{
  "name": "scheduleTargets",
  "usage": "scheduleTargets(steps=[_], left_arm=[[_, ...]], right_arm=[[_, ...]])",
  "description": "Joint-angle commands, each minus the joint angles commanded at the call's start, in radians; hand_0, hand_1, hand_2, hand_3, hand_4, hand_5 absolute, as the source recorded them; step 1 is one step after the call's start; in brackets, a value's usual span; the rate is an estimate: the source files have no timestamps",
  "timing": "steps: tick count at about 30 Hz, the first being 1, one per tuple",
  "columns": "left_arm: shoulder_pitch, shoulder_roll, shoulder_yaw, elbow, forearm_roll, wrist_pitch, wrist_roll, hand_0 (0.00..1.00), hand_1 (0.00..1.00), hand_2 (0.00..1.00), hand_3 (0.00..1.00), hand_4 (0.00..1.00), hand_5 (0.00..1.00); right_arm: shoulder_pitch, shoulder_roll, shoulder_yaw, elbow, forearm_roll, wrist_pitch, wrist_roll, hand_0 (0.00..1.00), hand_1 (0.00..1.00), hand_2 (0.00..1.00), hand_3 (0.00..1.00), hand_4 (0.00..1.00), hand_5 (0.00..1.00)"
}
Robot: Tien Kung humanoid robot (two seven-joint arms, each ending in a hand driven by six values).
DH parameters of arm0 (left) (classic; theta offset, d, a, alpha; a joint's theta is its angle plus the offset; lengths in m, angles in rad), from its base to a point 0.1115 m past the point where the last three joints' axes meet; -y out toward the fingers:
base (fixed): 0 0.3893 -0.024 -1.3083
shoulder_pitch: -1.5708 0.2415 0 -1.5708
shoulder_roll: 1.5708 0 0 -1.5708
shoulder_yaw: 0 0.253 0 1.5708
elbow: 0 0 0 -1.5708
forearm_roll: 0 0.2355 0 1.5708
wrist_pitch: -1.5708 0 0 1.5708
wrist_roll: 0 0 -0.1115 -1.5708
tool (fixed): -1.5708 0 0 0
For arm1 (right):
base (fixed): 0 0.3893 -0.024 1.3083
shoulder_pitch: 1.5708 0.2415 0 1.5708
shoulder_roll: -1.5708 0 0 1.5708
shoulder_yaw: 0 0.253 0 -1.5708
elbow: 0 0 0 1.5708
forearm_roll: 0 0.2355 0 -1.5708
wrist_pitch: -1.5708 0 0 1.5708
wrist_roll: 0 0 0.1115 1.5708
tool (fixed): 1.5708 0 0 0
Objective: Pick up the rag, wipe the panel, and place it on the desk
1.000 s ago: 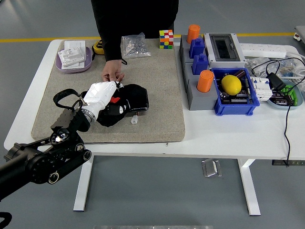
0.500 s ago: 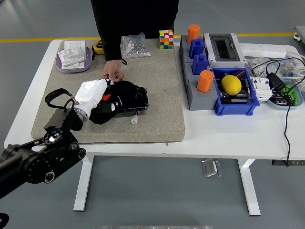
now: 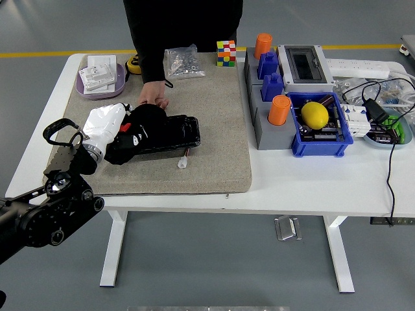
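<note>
The robot's white left hand (image 3: 104, 122), at the end of its black arm coming in from 8 o'clock, lies with its fingers curled down onto a crumpled black cloth rag (image 3: 133, 133), gripping it. The rag is bunched over the left end of a flat black rectangular panel (image 3: 175, 131), which lies on the beige felt mat (image 3: 214, 116) covering the left half of the white worktop (image 3: 305, 178). A small white connector (image 3: 183, 162) lies on the mat just at 6 o'clock of the panel.

A person in black stands at the far side, at 12 o'clock; the person's hand (image 3: 153, 96) rests fingertips-down at the panel's far edge, touching the rag or just beside it, which of the two cannot be told.

At 10 o'clock of the panel a purple tray (image 3: 102, 89) holds white cards. Toward 12 o'clock lie a clear bag of small metal parts (image 3: 183, 62) and a multicoloured puzzle cube (image 3: 226, 53). At 3 o'clock, off the mat, a blue plastic bin (image 3: 321, 142) holds a yellow lemon (image 3: 315, 115), with an orange cup (image 3: 279, 110) beside it.
</note>
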Motion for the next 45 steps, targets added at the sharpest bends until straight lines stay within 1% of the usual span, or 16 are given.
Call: scheduleTargets(steps=[9,14,22,28,33,41,45], left_arm=[[0.01,0.019,-0.039,0.022,0.021,0.004,0.003,0.224,0.125,0.454,0.382,0.428,0.002],[0.015,0.03,-0.068,0.023,0.033,0.006,0.004,0.221,0.125,0.452,0.381,0.432,0.002],[0.023,0.041,-0.088,0.033,0.04,0.008,0.003,0.221,0.125,0.453,0.382,0.433,0.002],[0.026,0.045,-0.087,0.035,0.039,0.009,0.003,0.221,0.125,0.452,0.379,0.436,0.002],[0.02,0.038,-0.08,0.036,0.034,0.008,0.003,0.223,0.124,0.452,0.379,0.437,0.002],[-0.01,0.001,-0.046,0.036,0.022,0.002,0.009,0.221,0.124,0.452,0.38,0.439,0.002],[-0.022,-0.009,-0.022,0.032,0.014,-0.004,0.013,0.218,0.124,0.452,0.382,0.44,0.002]], right_arm=[[-0.002,0.002,0.007,0.0,-0.002,0.001,-0.001,0.761,0.718,0.718,0.596,0.923,0.575],[-0.003,0.003,0.019,0.0,-0.01,0.003,-0.004,0.761,0.718,0.718,0.595,0.923,0.574],[-0.004,0.002,0.02,0.0,-0.006,0.003,-0.004,0.761,0.717,0.718,0.596,0.923,0.575],[-0.004,0.002,0.021,0.0,-0.006,0.004,-0.005,0.761,0.718,0.718,0.596,0.923,0.575],[0.0,0.001,0.02,0.0,-0.005,0.004,-0.005,0.761,0.718,0.718,0.596,0.924,0.575],[0.003,-0.002,0.014,0.0,-0.003,0.005,-0.005,0.761,0.718,0.718,0.596,0.924,0.576],[0.003,-0.005,0.01,0.0,0.0,0.006,-0.004,0.762,0.716,0.717,0.596,0.924,0.576]])
